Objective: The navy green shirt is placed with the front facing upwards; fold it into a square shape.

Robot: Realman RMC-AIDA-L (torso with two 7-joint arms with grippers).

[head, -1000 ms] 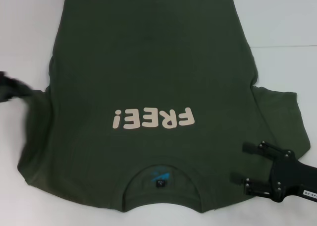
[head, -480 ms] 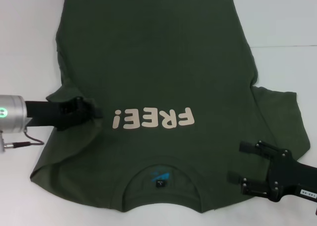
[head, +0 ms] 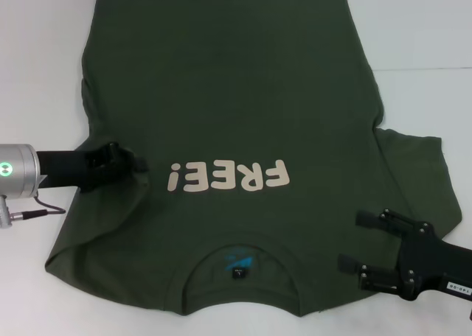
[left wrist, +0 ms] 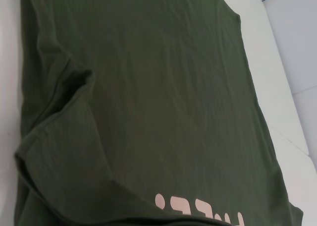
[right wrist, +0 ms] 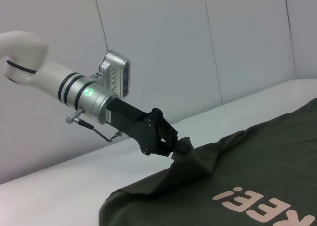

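The dark olive-green cotton T-shirt [head: 228, 115] lies face-up across the white bench [head: 37, 41]. The left gripper [head: 131, 162], jaws clenched on its folded-in left sleeve, holds limp, light cloth. The right gripper [head: 355, 242] hovers released near the collar-side edge; hems should grip best.

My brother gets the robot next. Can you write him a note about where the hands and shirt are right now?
Left gripper: shut on the shirt's left sleeve, pulled in over the front beside the lettering, cloth lifted off the table.
Right gripper: open, over the shirt's right shoulder near the collar, holding nothing.
Shirt: front up, collar nearest the robot.
Done: left sleeve fold begun.
Left: release that sleeve, fold the right sleeve, then the body into a square.
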